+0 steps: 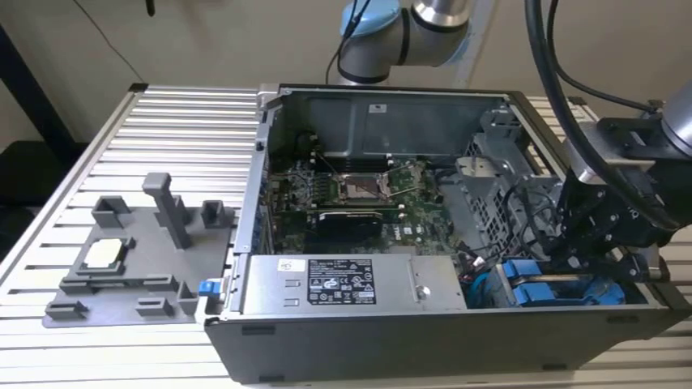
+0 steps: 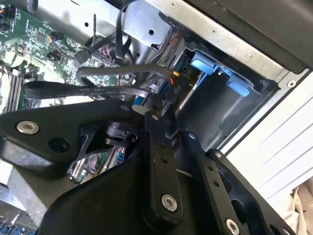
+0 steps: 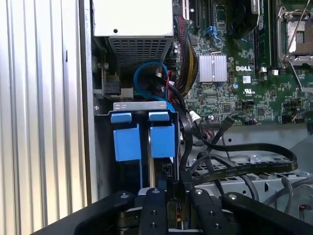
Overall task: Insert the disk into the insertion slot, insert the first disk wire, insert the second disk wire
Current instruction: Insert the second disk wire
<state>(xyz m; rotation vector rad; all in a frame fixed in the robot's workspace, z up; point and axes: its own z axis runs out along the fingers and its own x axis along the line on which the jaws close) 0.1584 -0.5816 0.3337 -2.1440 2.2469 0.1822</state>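
Pincer (image 1: 573,255) sits low inside open PC case (image 1: 324,340), at exterior view's right, over insertion slot (image 1: 562,290) w/ its blue fittings. Fingers (image 3: 155,208) look closed on a small black wire connector (image 2: 172,90) at the bay mouth. Disk itself can't be made out; blue bracket tabs (image 3: 144,139) show in slot. Grey fixture (image 1: 130,259) lies on worktop (image 1: 162,146).

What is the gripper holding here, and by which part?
The gripper is closed on a black cable, pinching its connector end just behind the blue disk brackets in the drive cage.
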